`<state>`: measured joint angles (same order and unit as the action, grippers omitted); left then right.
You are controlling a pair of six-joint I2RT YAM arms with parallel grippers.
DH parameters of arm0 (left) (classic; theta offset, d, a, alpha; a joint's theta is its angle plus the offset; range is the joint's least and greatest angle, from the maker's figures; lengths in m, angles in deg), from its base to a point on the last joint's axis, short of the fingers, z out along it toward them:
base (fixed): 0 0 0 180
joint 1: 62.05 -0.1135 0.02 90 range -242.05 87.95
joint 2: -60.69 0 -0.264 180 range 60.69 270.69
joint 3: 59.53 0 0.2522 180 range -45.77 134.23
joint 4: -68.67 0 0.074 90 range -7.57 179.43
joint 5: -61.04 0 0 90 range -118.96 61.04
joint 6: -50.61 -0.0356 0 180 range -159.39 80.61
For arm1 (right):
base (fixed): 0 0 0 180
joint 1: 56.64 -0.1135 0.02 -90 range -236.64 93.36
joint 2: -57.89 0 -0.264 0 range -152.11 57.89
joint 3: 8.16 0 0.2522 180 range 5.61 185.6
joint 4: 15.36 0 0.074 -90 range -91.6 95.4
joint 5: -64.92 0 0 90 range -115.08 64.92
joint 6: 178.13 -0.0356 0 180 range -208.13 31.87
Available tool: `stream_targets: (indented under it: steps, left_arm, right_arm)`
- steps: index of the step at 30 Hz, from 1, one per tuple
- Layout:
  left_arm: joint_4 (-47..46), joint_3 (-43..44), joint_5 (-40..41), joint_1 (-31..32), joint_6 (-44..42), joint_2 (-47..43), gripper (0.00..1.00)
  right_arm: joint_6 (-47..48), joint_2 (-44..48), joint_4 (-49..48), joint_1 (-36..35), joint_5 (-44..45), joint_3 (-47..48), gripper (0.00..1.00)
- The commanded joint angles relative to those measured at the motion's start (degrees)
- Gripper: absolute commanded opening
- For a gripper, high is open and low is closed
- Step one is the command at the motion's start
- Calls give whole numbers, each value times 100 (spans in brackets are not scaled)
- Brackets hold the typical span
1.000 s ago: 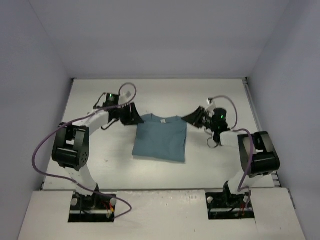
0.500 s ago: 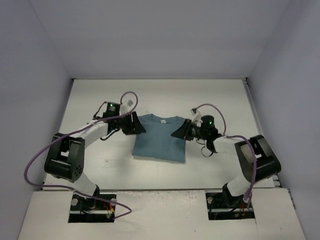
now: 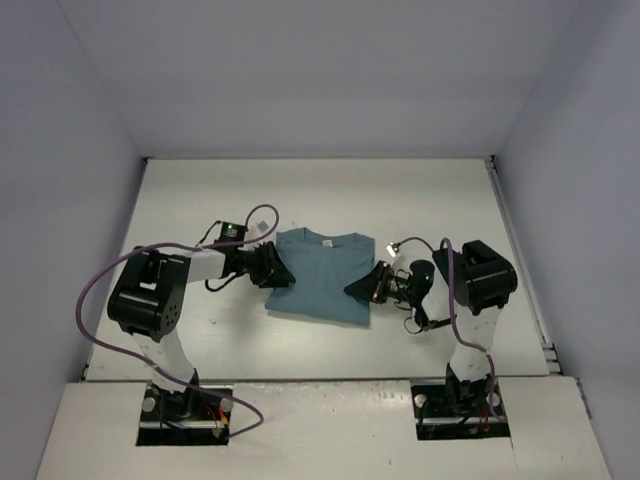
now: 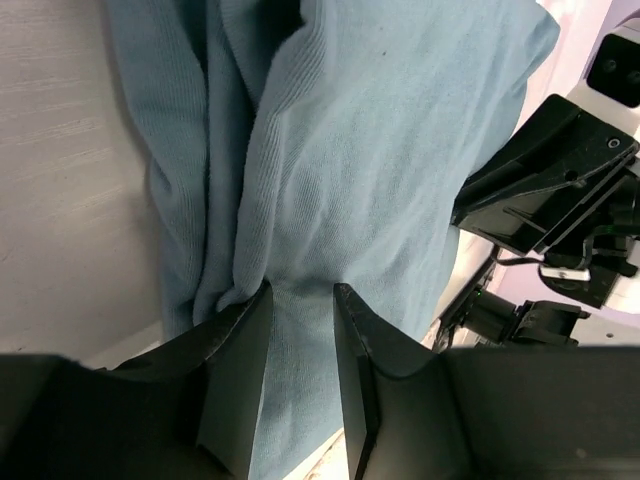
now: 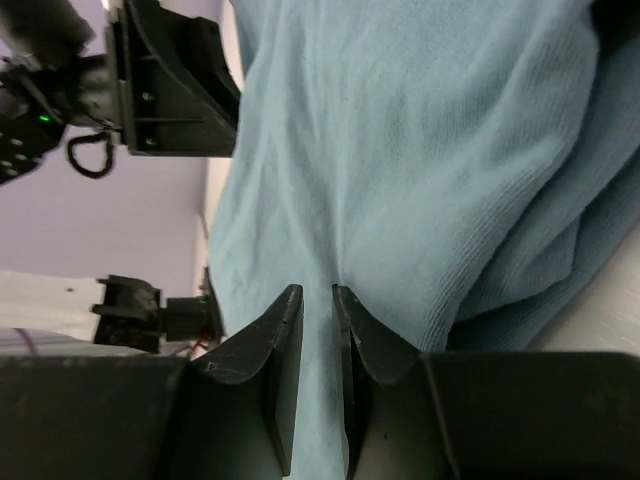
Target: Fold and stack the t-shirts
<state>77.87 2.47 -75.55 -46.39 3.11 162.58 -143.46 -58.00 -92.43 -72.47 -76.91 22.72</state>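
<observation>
Left fingers point(image 4: 235, 370) sit a little apart with a thick fold of the t-shirt point(image 4: 400, 150) running between them. Creases bunch at 1 fingertip. Cannot tell if the cloth is squeezed tight or just sitting in the gap.

Right fingers point(image 5: 275, 370) are nearly together, clamped on a thin bit of t-shirt point(image 5: 420, 150). Wrinkles fan out from the slit between them.

Top view: 1 teal-blue t-shirt point(image 3: 322, 275) lies about mid-desk point(image 3: 430, 195), roughly the same gap to the left and right edges. It is flat and folded to a rough rectangle, with the collar point(image 3: 322, 235) toward the far edge. A small white label point(image 3: 323, 241) shows inside the collar.

Left fingers point(image 3: 275, 272) are on the shirt's left side edge, about halfway along it. Right fingers point(image 3: 362, 283) are on its right side edge, closer to the near corner of the shirt. Both arms are low and reach in from opposite sides, pointing at each other across the cloth.

Left wrist view: several layers stack at the shirt's side edge with bare desk point(image 4: 60, 150) beside them. The black right arm point(image 4: 545, 180) shows past the far side of the cloth.

Right wrist view: the black left arm point(image 5: 165, 85) shows across the shirt at the top left.

A purple cable point(image 3: 95, 290) loops along the left arm, and another point(image 3: 450, 290) along the right arm.
</observation>
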Motion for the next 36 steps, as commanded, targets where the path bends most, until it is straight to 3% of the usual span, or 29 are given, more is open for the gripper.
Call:
stream_targets:
  steps: [1, 2, 4, 6, 7, 10, 13, 15, 19, 21, 27, 36]
  left_arm:
    - [893, 320, 752, -34, -440, -620, 32]
    - [1361, 577, 929, -28, -685, -1024, 36]
    - [1953, 1168, 1268, -49, -1121, -1379, 40]
    - [2814, 1653, 1552, -98, -1414, -1837, 48]
    - [2978, 1911, 1639, -162, -1525, -1933, 53]
    - [3529, 2304, 1839, -436, -1562, -2425, 62]
    - [3977, 2838, 1948, -756, -1699, -2834, 69]
    - [4205, 3107, 2223, -832, -1961, -2962, 72]
    - [5012, 4092, 3244, -916, -2499, -3391, 78]
    - [5217, 4388, 3636, -916, -2665, -3662, 80]
    - [5796, 4849, 4482, -858, -3030, -4307, 84]
    - [6125, 4397, 5161, -810, -3291, -5165, 84]
  right_arm:
    - [-636, -484, -1966, 37, 326, -521, 19]
    - [-680, -56, -1784, 19, 374, -490, 21]
    - [-284, 1283, -300, 18, 521, -294, 30]
    - [659, 2582, 1900, -4, 837, 485, 36]
    - [1515, 3432, 3739, -51, 1244, 799, 41]
    - [2520, 4506, 6478, 110, 1850, 2031, 48]
    - [3244, 5086, 8039, 352, 2419, 3331, 57]
    - [3568, 5341, 8616, 371, 2768, 3750, 62]
    - [4138, 5931, 9783, 387, 4072, 4771, 93]
    - [4310, 6302, 10166, 384, 4681, 4944, 100]
    - [4749, 7518, 10723, 383, 5898, 5166, 100]
    - [5342, 8256, 11220, 379, 6421, 5325, 100]
